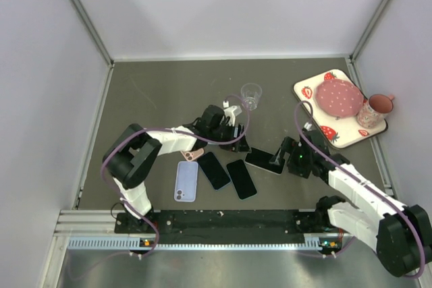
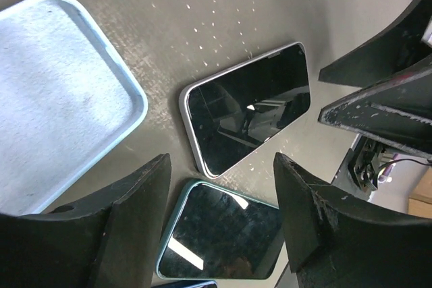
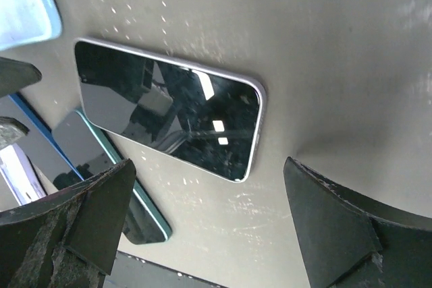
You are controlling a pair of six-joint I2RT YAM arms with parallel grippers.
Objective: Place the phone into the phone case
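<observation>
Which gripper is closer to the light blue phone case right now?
Left. The left gripper is just right of and behind the light blue phone case; the right gripper is farther right, past the dark phones.

Left arm (image 1: 169,137), right arm (image 1: 354,183) low; jaws apart, seemingly empty.

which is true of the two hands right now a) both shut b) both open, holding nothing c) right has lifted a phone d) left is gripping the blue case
b: the left hand and the right hand both stand open, the pale-rimmed phone lies flat on the table below them, and the light blue case lies untouched.
</observation>
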